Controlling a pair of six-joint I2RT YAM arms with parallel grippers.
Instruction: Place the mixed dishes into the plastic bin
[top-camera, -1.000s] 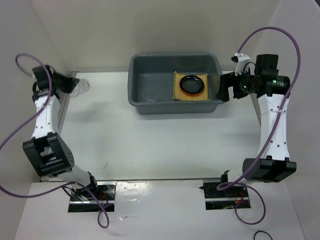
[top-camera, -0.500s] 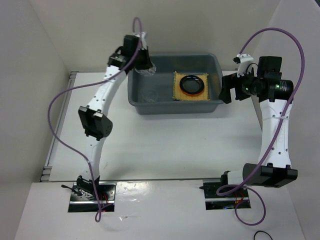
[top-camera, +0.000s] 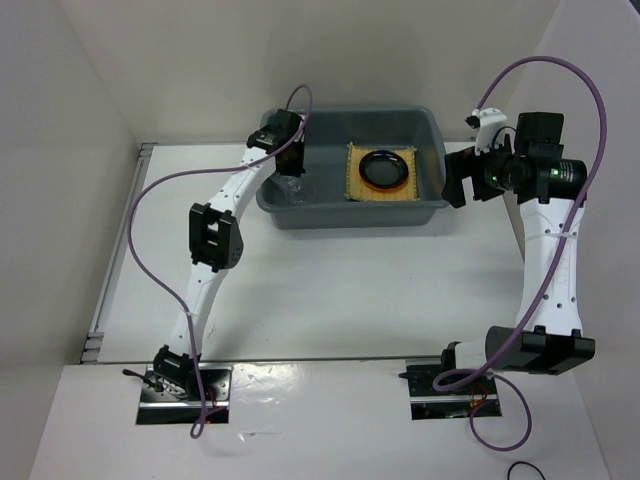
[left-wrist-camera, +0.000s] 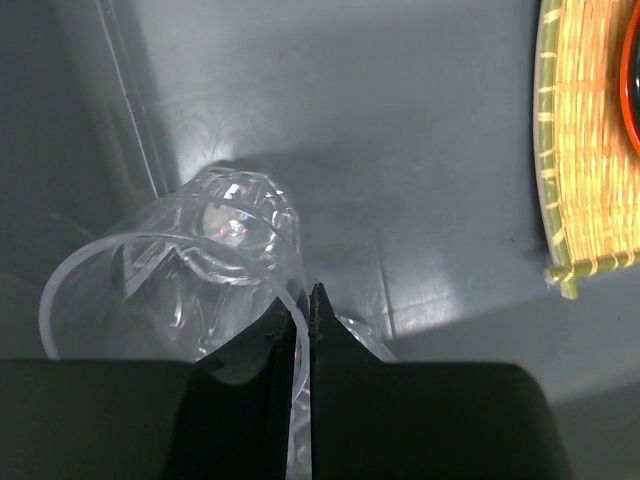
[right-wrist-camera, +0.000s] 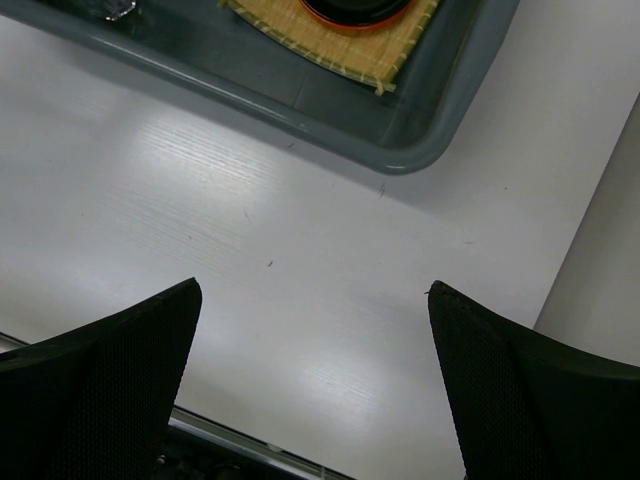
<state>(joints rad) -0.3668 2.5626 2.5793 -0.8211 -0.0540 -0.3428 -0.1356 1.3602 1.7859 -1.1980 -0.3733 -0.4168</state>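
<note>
Left wrist: clear cup was pinched at its rim by left gripper | inside plastic bin, 9 o'clock end | release was judged next | right gripper spread, empty

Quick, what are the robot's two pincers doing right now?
Left pincer: closed on the clear cup, pinching its rim.
Right pincer: open, holding nothing.

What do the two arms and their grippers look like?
The left arm and right arm have slim white links with blocky black joints. A purple cable loops along each. The left gripper shows smooth black fingers; on the right gripper they have a fine dotted texture.
</note>
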